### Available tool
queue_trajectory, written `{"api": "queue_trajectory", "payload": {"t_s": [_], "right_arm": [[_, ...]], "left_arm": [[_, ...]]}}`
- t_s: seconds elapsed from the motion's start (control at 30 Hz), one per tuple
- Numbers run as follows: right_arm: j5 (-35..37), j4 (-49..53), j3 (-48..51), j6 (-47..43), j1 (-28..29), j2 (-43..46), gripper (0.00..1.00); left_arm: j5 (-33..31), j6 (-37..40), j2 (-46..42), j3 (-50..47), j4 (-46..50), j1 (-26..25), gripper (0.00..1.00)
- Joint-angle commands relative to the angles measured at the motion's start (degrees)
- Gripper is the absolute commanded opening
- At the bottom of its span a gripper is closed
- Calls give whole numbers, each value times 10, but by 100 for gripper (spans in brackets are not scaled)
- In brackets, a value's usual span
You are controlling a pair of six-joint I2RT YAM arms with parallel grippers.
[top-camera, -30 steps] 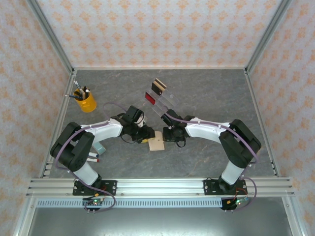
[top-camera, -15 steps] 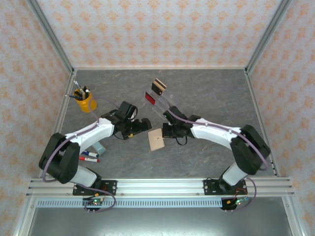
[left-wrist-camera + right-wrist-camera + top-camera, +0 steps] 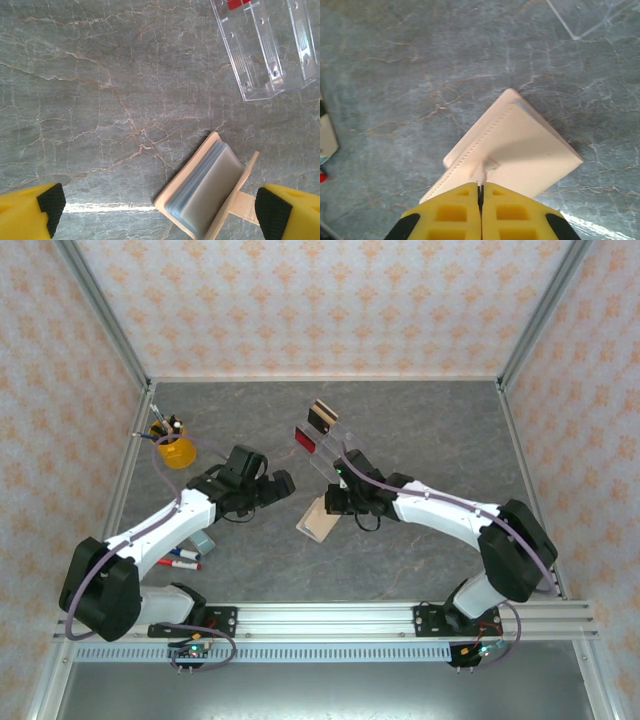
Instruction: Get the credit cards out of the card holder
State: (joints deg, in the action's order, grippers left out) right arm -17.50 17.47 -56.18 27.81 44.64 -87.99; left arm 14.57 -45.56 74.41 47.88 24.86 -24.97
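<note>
The tan card holder [image 3: 318,521] stands tilted on the table, half open, its grey-blue pockets [image 3: 212,186] facing my left wrist camera. My right gripper [image 3: 334,502] is shut on its little closing tab [image 3: 481,176], with the holder's plain tan back [image 3: 520,150] just ahead of the fingers. My left gripper [image 3: 279,484] is open and sits a little left of the holder, touching nothing; its fingertips [image 3: 49,202] stand wide apart. A red credit card [image 3: 305,443] and a tan one with a black band [image 3: 321,416] stand in a clear slotted stand [image 3: 265,50] behind.
A yellow cup of pens [image 3: 173,447] is at the back left. Markers [image 3: 183,560] and a pale blue object [image 3: 203,539] lie near the left arm. Open grey table stretches behind the right arm.
My left gripper has opened wide and drawn back to the left, away from the card holder. My right gripper has shut on the tab and tipped the holder up.
</note>
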Motion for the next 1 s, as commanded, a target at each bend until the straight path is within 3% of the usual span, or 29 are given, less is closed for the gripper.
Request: {"api": "queue_trajectory", "payload": {"t_s": [0.0,0.23,0.37,0.7,0.97], "right_arm": [[79,61,-20,9,-3,1,6],[149,99,22,32,-38,32,6],[154,100,50,40,-58,41,6],[200,115,71,35,-81,41,6],[205,116,69,29,-85,8,6]], "left_arm": [[24,-3,10,-11,-32,3,100],[109,5,48,-8,-88,1,99],[156,-6,80,-4,-128,-10,92],[189,-27,172,40,-179,-60,63],[221,-39,237,79,-191,-85,48]]}}
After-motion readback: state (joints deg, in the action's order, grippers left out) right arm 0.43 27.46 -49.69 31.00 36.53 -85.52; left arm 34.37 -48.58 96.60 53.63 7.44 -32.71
